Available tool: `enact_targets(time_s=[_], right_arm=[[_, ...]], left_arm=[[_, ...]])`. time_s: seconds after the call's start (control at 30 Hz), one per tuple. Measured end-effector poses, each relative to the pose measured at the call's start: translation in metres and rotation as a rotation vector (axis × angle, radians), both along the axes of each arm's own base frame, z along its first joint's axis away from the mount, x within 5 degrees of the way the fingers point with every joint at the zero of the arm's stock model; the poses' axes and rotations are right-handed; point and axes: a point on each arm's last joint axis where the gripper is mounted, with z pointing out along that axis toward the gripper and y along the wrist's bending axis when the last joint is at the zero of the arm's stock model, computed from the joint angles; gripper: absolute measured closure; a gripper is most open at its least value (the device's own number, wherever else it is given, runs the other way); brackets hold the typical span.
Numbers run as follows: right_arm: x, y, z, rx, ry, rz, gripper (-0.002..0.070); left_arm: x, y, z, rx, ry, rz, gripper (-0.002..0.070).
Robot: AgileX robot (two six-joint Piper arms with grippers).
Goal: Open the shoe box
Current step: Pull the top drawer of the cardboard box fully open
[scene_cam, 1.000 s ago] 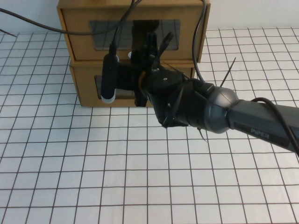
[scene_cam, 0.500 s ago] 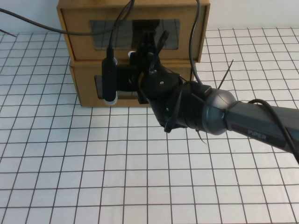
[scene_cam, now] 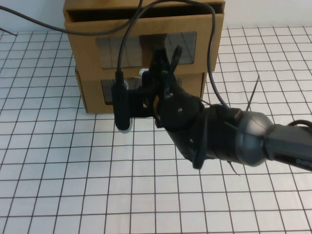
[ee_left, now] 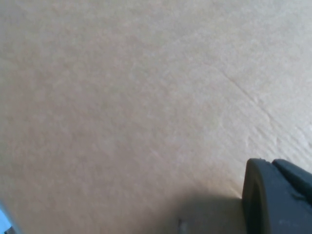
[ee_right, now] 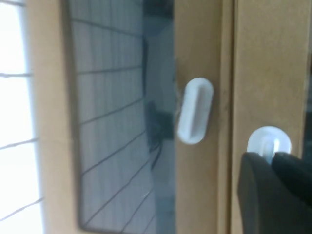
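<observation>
A: In the high view, where is the task's thing?

B: The upper brown cardboard shoe box (scene_cam: 83, 48), with a dark window, stands in the upper middle of the frame. It sits on a lower brown cardboard box (scene_cam: 87, 100), and both are on the white gridded table (scene_cam: 73, 170). Its front panel overhangs the lower box and a dark gap shows behind its top edge, so I judge the drawer is partly out.

A: And the right gripper?

B: The right gripper (scene_cam: 163, 61) is at the middle of that front, below the window. Its arm enters from the lower right of the frame. It is turned on its side, I think so that it can take the handle across its narrow width.

A: What does the left wrist view give?

B: Almost only plain cardboard. The left gripper (ee_left: 275, 195) is in the lower right corner, very near that surface. Maybe it steadies the stack. Whether it is open or closed I cannot tell.

A: The right wrist view?

B: A white oval plastic handle (ee_right: 195, 117) sits free at the centre, beside a window. A second small white handle (ee_right: 269, 140), at centre right, touches the right gripper's tips, which are clenched. The tips cover the contact, so probably they pinch this handle in order to pull.
</observation>
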Motion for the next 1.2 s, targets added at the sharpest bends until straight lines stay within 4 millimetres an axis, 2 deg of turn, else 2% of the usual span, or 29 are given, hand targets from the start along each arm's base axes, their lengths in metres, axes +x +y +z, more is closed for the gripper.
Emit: enact_targets(time_s=[0.2, 0.4, 0.67, 0.9, 1.03, 1.2], right_arm=[[-0.044, -0.013, 0.000, 0.040, 0.056, 0.024, 0.0669], [-0.086, -0.013, -0.008, 0.057, 0.068, 0.007, 0.0669], [-0.118, -0.003, -0.015, 0.105, 0.138, -0.050, 0.0669], [-0.143, 0.005, -0.013, 0.117, 0.125, -0.068, 0.0663], [-0.147, 0.004, -0.012, 0.119, 0.119, -0.096, 0.0598], [-0.138, -0.002, -0.013, 0.127, 0.132, -0.145, 0.0452]], left_arm=[[-0.001, -0.001, 0.000, -0.007, 0.011, 0.001, 0.0677], [0.000, -0.001, -0.001, -0.013, 0.020, 0.010, 0.0677], [0.000, -0.001, -0.001, -0.019, 0.028, 0.015, 0.0677], [0.000, -0.001, 0.000, -0.022, 0.024, 0.014, 0.0677], [0.000, -0.001, 0.004, -0.018, 0.013, 0.010, 0.0677], [0.000, 0.000, 0.009, -0.003, -0.006, 0.013, 0.0677]])
